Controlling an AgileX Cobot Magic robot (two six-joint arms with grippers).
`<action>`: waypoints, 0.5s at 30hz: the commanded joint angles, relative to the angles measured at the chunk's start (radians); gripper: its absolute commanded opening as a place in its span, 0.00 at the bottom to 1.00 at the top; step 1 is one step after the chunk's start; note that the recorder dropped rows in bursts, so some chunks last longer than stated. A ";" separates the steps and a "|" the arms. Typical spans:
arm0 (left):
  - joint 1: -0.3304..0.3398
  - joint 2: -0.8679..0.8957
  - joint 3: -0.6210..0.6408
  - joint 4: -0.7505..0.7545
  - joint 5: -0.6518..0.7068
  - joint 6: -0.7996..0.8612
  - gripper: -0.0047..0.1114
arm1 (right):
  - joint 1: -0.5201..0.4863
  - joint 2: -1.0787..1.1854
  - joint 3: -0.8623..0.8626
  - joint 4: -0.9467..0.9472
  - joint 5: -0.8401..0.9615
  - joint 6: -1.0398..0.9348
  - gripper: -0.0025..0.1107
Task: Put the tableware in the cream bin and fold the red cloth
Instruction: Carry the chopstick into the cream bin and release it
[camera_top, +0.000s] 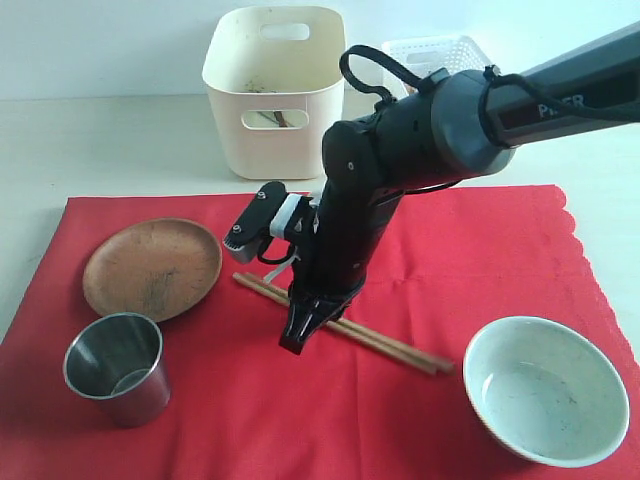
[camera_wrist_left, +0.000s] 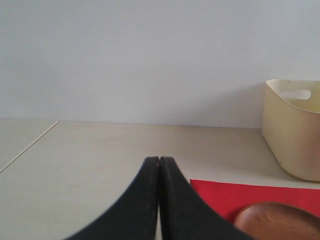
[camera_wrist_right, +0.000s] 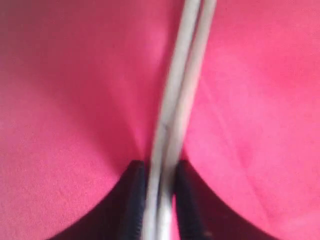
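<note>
My right gripper (camera_top: 300, 335) is pinched narrow on the 2 chopsticks (camera_top: 400, 350) at centre frame on the red cloth (camera_top: 480, 250) — their long axis slants down toward the lower right, across the jaws. The bin (camera_top: 272, 130) sits upper centre, behind the grip — the left gripper (camera_wrist_left: 159, 161) is closed and empty.

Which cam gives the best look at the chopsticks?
Exterior view: the chopsticks lie almost full length on the red cloth, with only their middle hidden by the right gripper. The right wrist view shows just a blurred stretch of the chopsticks, pinched between the gripper's fingers. The left wrist view doesn't show them.
</note>
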 joint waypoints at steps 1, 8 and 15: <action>-0.006 -0.006 0.000 0.001 -0.002 0.003 0.06 | 0.002 0.026 0.007 -0.002 0.002 0.039 0.02; -0.006 -0.006 0.000 0.001 -0.002 0.003 0.06 | 0.002 -0.104 0.007 -0.002 -0.051 0.042 0.02; -0.006 -0.006 0.000 0.001 -0.002 0.003 0.06 | -0.018 -0.241 -0.007 -0.030 -0.261 0.042 0.02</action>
